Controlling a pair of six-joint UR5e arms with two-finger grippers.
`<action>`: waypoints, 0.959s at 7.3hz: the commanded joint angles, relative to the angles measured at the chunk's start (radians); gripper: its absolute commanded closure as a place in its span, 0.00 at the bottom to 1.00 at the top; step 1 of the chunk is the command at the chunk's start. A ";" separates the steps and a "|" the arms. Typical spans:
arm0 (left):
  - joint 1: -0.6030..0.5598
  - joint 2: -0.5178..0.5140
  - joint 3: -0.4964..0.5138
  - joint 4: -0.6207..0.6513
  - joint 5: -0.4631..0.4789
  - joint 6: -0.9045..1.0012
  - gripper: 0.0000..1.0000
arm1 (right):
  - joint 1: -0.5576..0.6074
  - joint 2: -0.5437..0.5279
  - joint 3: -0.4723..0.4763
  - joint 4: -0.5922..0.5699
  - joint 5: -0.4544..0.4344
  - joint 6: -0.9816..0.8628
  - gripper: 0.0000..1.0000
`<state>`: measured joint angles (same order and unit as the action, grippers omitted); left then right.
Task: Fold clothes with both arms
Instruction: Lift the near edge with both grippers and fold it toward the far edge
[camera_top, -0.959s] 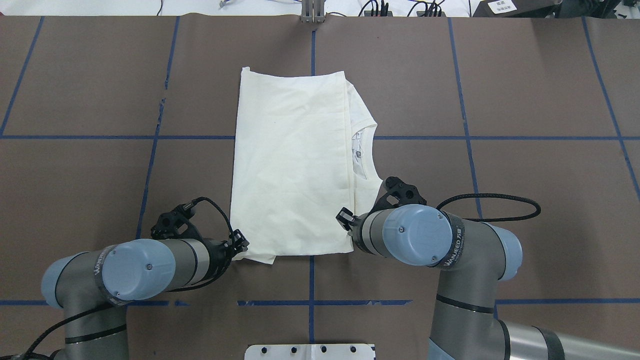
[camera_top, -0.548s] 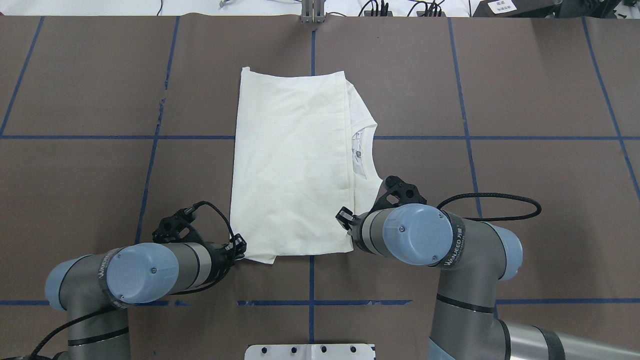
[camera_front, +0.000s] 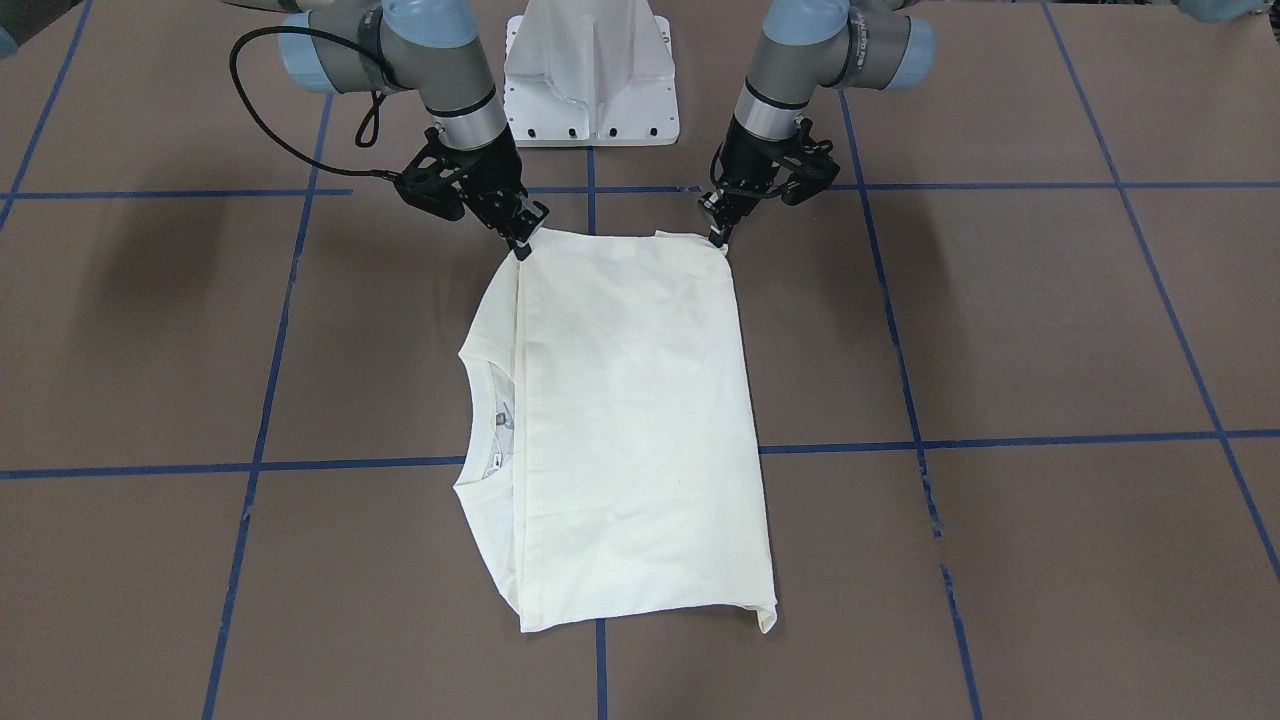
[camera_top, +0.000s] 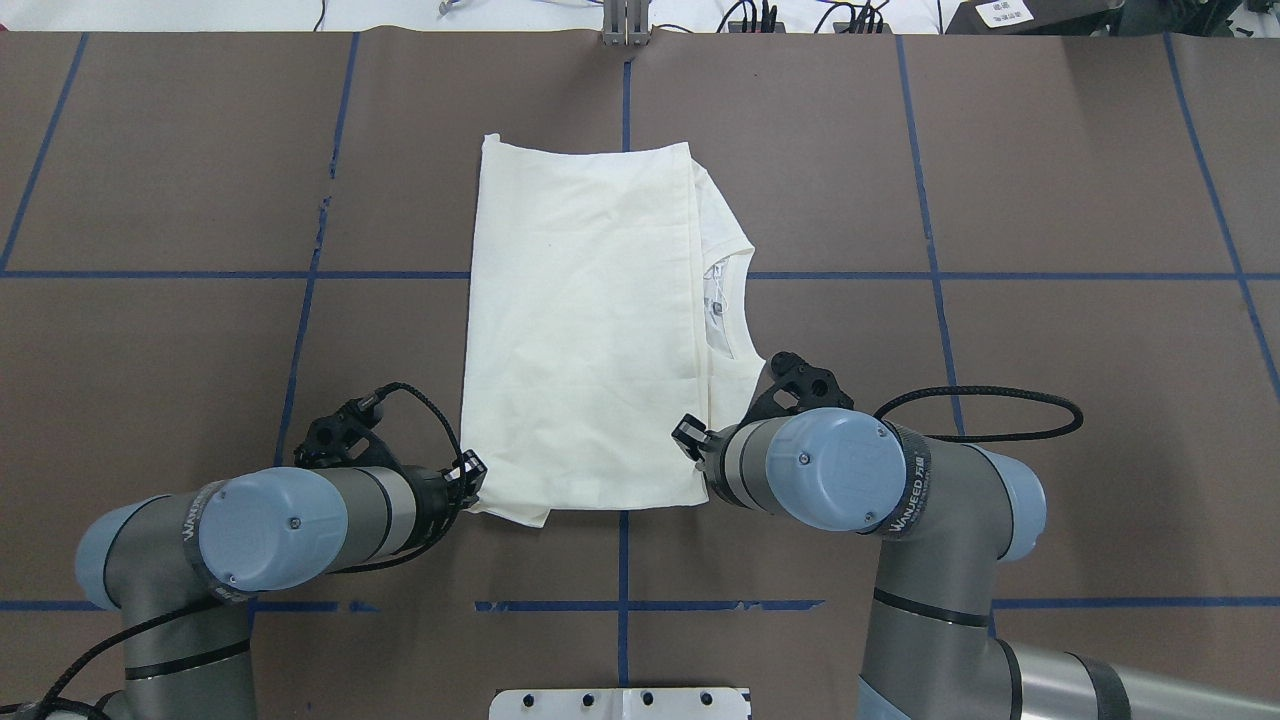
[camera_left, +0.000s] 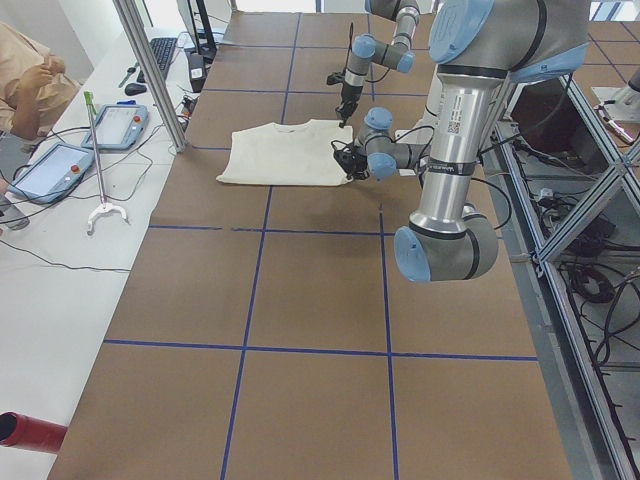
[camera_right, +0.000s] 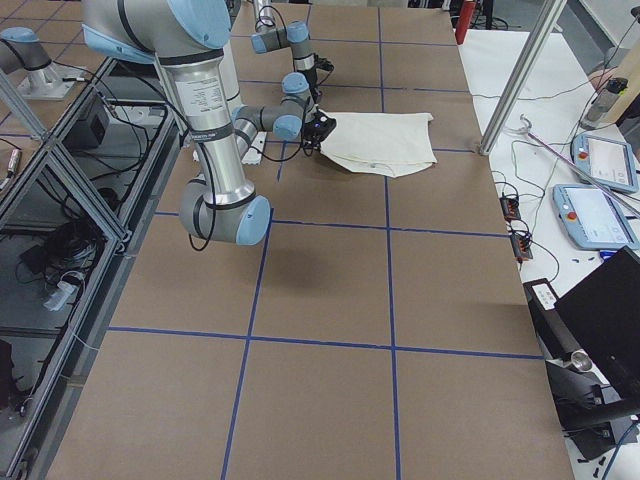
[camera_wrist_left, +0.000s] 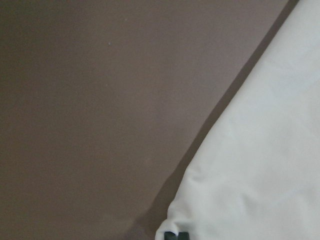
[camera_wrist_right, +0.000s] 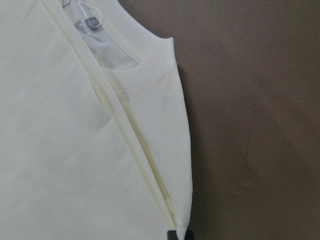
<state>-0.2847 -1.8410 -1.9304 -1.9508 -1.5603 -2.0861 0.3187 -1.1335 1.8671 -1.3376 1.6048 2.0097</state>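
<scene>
The cream-white cotton shirt (camera_top: 580, 330) lies flat as a folded rectangle in the middle of the brown table with blue tape lines (camera_top: 1050, 350). Its long axis runs straight away from the robot, and its ribbed round collar (camera_top: 738, 300) opens toward the robot's right.

The black two-finger right gripper (camera_front: 522, 245) sits pinched on the near right corner. The black two-finger left gripper (camera_front: 720, 238) has its tips drawn close at the near left corner, but you cannot tell whether cloth is caught between them.

Watch that left corner. If it holds only the top layer or nothing, a lift would likely raise one side alone and skew the fold. Uneven lifting could also drag the stacked layers apart, or pull the whole shirt toward the robot.
</scene>
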 joint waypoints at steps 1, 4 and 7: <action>0.002 0.009 -0.082 0.049 0.000 -0.002 1.00 | 0.000 -0.006 0.018 -0.002 -0.005 0.001 1.00; 0.100 0.035 -0.288 0.148 -0.003 -0.064 1.00 | -0.047 -0.136 0.206 -0.009 -0.006 0.021 1.00; 0.159 0.017 -0.419 0.206 0.000 -0.155 1.00 | -0.079 -0.213 0.415 -0.009 -0.002 0.092 1.00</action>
<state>-0.1285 -1.8133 -2.2993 -1.7754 -1.5604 -2.2231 0.2459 -1.3409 2.2125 -1.3467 1.6027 2.0824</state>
